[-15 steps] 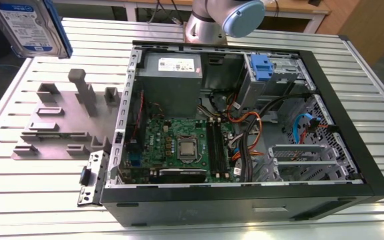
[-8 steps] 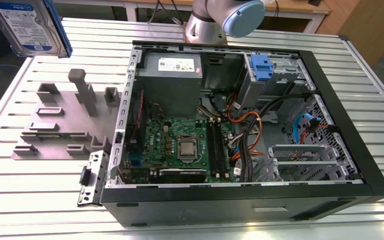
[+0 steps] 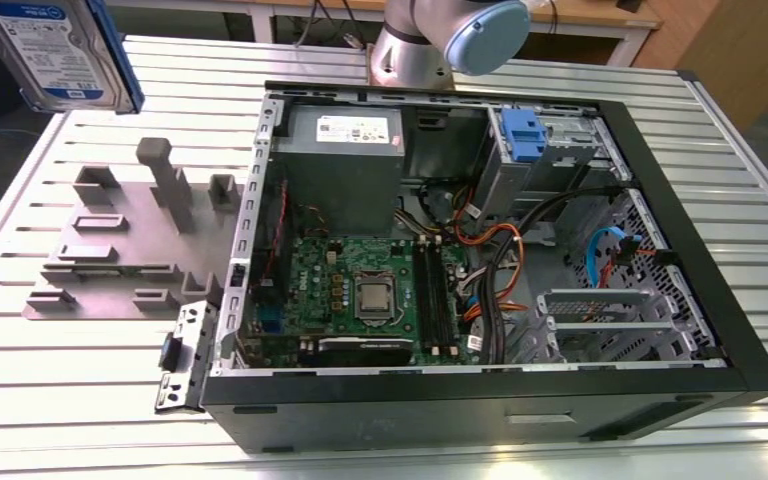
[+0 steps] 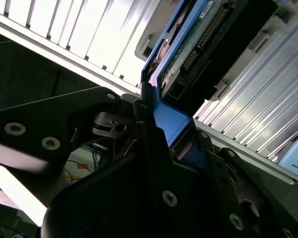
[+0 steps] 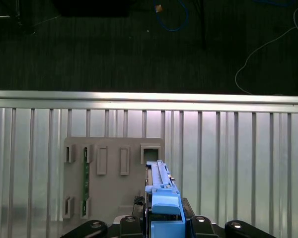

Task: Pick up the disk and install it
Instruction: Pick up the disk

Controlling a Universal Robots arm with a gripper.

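Ribbed aluminium desk (image 3: 77,400), dark floor (image 5: 114,44) past its edge in the first wrist view.

Biggest item: open computer case (image 3: 491,395), lying on its side across the centre and right of the exterior view, motherboard and cabling exposed. A blue clip (image 3: 523,135) sits in the drive bay at the case's upper right.

Grey slotted fixture (image 3: 104,250) is on the desk at the exterior view's left, just beside the case. Arm (image 3: 451,40) is at top centre, behind the case.

The disk (image 3: 57,50) is at the upper left of the exterior view, off the desk and above the fixture, label side facing the camera. In both wrist views the gripper (image 4: 175,134) is closed on it. The black fingers (image 4: 144,124) clamp one end, pressing on the blue rail, and the drive body (image 4: 203,34) sticks out beyond them. In the first wrist view the disk (image 5: 161,198) sits edge-on in the gripper (image 5: 165,220), with the fixture's slots behind it.

Handling, my read:
- Stiff metal body, fairly heavy for its size, won't deform.
- Shock-sensitive, with the circuit board and connector pins bare on one face.
- Smooth casing could slip, and the plastic rails may flex.
- Best hold is across the railed edges near one end, as it is held now, off the board and pins.
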